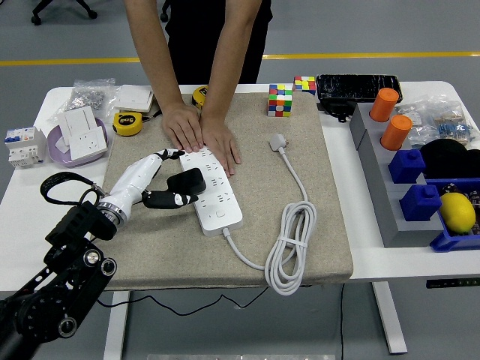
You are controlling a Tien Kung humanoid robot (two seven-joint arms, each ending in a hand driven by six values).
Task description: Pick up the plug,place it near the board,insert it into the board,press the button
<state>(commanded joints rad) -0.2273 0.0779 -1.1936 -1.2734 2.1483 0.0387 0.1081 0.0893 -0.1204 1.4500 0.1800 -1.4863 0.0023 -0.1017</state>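
Note:
A black plug with a black cable lies on the white power strip, jutting out over its left edge. The strip's button is at its near end. My left hand reaches in from the lower left, fingers spread. The upper fingers are just beyond the plug and the thumb lies on its near side. I see no firm grasp. A person's two hands press flat on the strip's far end. My right arm is out of view.
The strip's white cord lies coiled at the mat's near right, its white plug end further back. Rubik's cubes and a yellow tape measure sit around the mat. Grey and blue bins line the right side.

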